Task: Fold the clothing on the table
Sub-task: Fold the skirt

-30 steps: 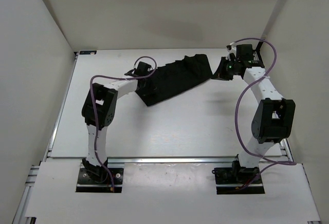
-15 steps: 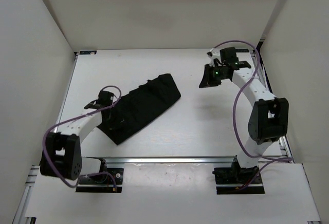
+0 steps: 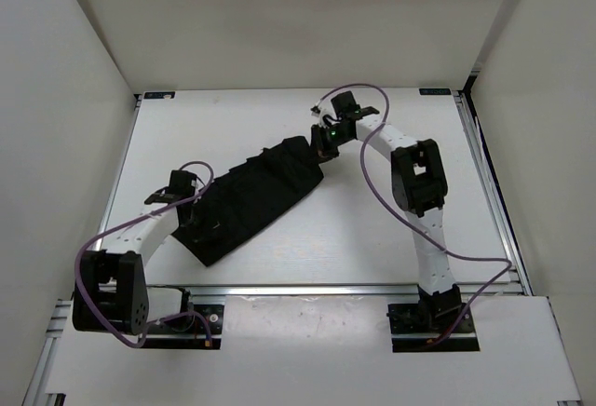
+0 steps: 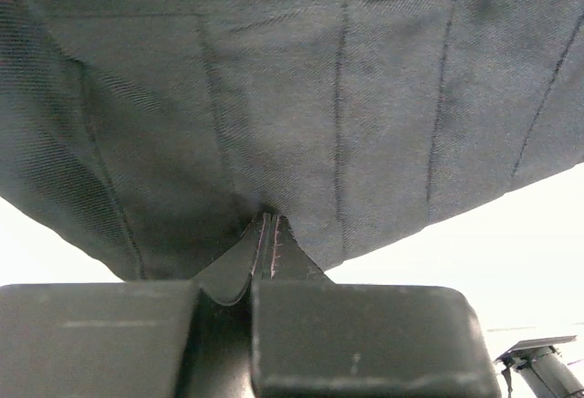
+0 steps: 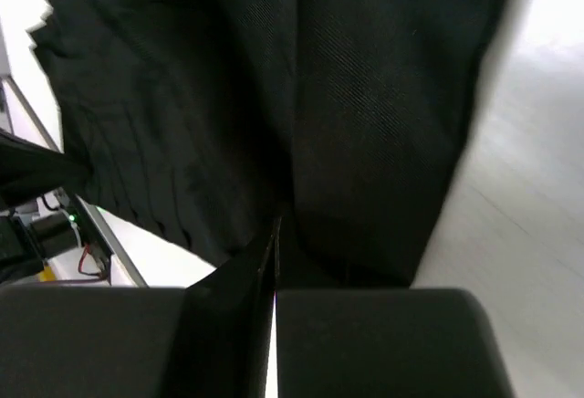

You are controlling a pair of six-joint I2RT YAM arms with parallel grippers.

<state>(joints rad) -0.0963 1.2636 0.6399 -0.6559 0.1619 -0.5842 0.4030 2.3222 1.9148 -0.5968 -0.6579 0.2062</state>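
Lying slantwise on the white desk (image 3: 372, 229), the black pleated skirt (image 3: 251, 196) runs from a near-left end to a far-right corner, mostly left of the desk's middle. At the near-left end, the left arm (image 3: 140, 234) curves in from its base. The left jaws are clamped on a small pinch of the skirt's stitched edge, which the left wrist view shows squeezed between them, with pleated cloth spread out beyond. A purple cable (image 3: 368, 169) loops along the right arm (image 3: 414, 178), which bends over towards the skirt's far-right corner. The right jaws there are pressed together on the skirt, and the right wrist view shows a thin flap of cloth rising from between them.
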